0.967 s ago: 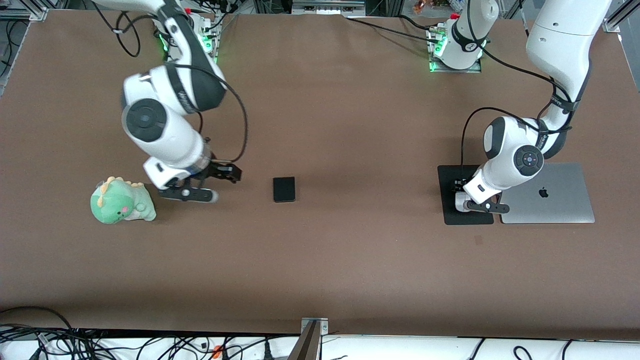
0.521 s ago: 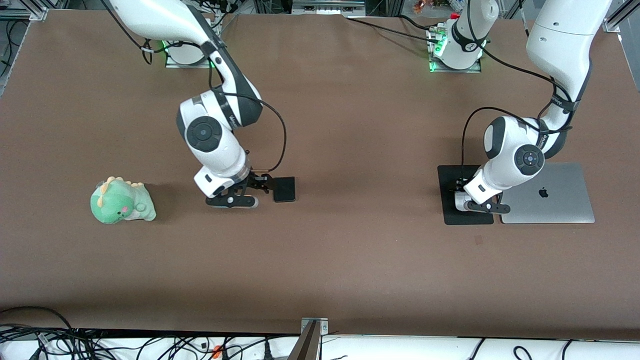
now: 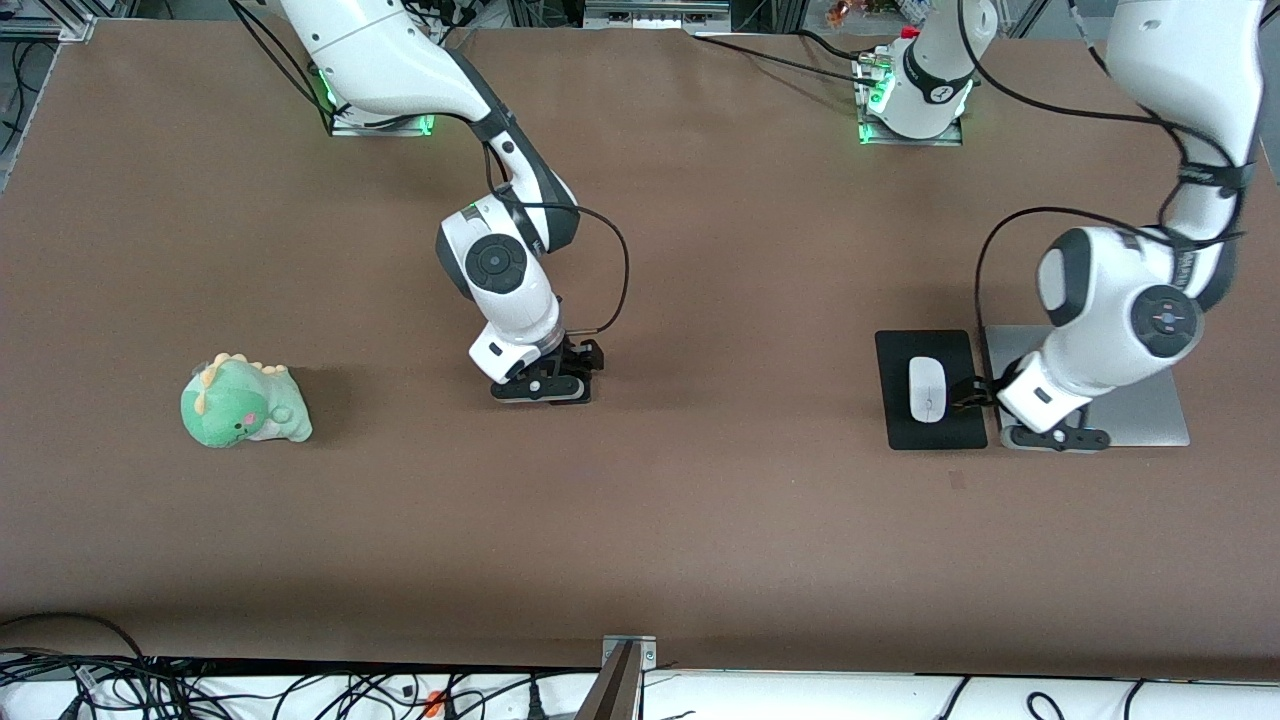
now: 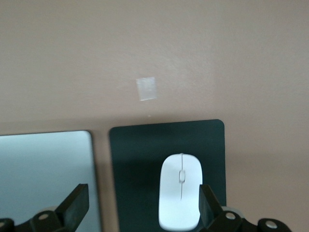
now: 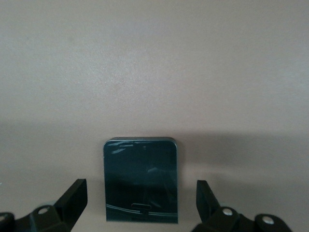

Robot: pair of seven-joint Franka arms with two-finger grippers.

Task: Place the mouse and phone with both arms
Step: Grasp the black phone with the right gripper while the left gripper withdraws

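Observation:
The white mouse [image 3: 927, 389] lies on the black mouse pad [image 3: 900, 420] toward the left arm's end of the table. My left gripper [image 3: 1055, 437] is over the laptop's edge beside the pad. In the left wrist view it [image 4: 143, 208] is open and empty, with the mouse [image 4: 180, 191] just inside one finger [image 4: 208, 203]. My right gripper [image 3: 540, 390] is low over the phone and hides it in the front view. In the right wrist view it [image 5: 140, 200] is open, and the black phone [image 5: 141, 181] lies flat on the table between its fingers [image 5: 72, 198].
A closed silver laptop [image 3: 1140, 420] lies beside the mouse pad. A green dinosaur plush [image 3: 245, 403] sits toward the right arm's end of the table. A small pale patch [image 3: 957, 480] marks the table nearer the front camera than the pad.
My right gripper moved from beside the plush to over the phone. My left gripper moved off the mouse pad to over the laptop's edge, uncovering the mouse lying on the pad.

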